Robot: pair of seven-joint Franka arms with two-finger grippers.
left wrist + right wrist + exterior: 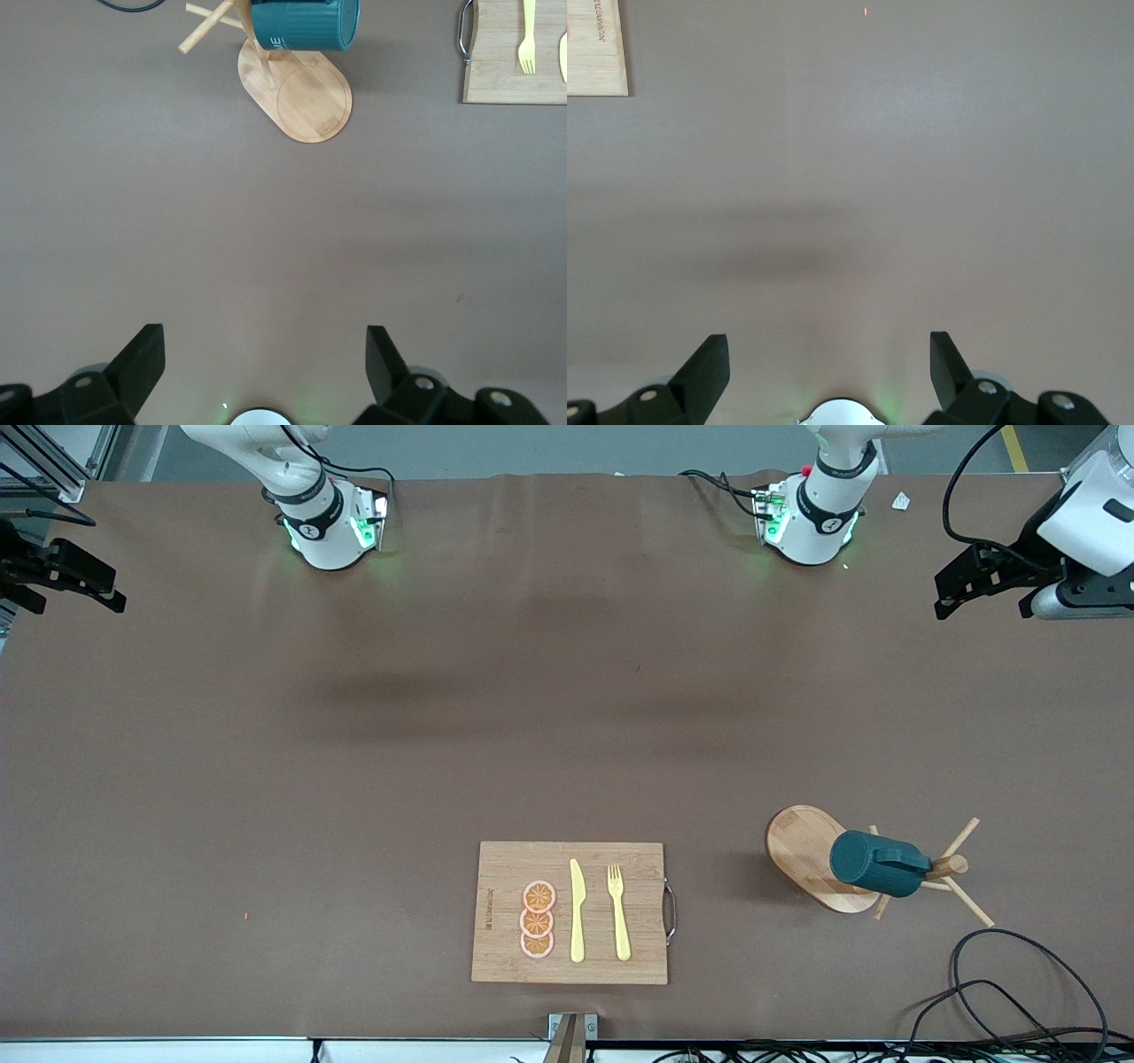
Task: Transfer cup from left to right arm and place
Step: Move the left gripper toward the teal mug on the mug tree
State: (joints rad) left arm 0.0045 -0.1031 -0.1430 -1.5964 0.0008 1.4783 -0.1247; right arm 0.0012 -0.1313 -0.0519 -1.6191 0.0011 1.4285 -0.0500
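The dark teal cup (875,864) hangs tilted on a peg of the wooden peg rack (802,849), near the front camera toward the left arm's end of the table. It also shows in the left wrist view (306,22), above the rack's oval base (310,102). My left gripper (957,589) is open and empty, held up at the left arm's end of the table, well away from the cup; its jaws (266,341) stand wide apart. My right gripper (93,584) is open and empty at the right arm's end (828,345), over bare table.
A wooden cutting board (505,868) lies near the front edge, with three orange slices (538,919), a yellow knife (577,911) and a yellow fork (618,912). The board also shows in both wrist views (496,62) (594,53). A black cable (1019,992) loops near the rack.
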